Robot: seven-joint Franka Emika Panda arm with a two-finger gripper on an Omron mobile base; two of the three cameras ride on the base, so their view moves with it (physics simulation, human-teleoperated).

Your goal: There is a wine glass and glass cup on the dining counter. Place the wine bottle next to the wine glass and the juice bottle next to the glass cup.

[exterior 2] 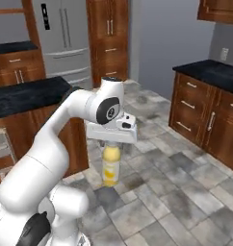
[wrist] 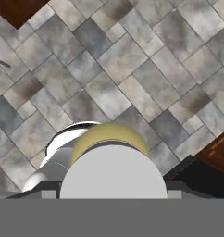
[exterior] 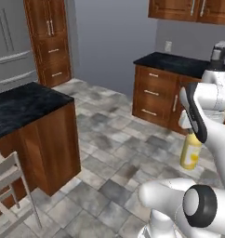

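Juice bottle (exterior 2: pixel 111 166) in transit, hanging over the tiled floor (exterior 2: pixel 176 192).
Pincer (exterior 2: pixel 111 144) pinches the yellow bottle at its cap end, carried in the air between dining counter (exterior: pixel 26 104) and far cabinets (exterior: pixel 154 95). Judged mid-task: this bottle not yet set down; glass cup, wine glass, wine bottle unseen.

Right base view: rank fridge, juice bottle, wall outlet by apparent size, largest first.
1. Fridge, though it stands far back.
2. Juice bottle, hanging under the hand, nearer the camera.
3. Wall outlet, smallest.
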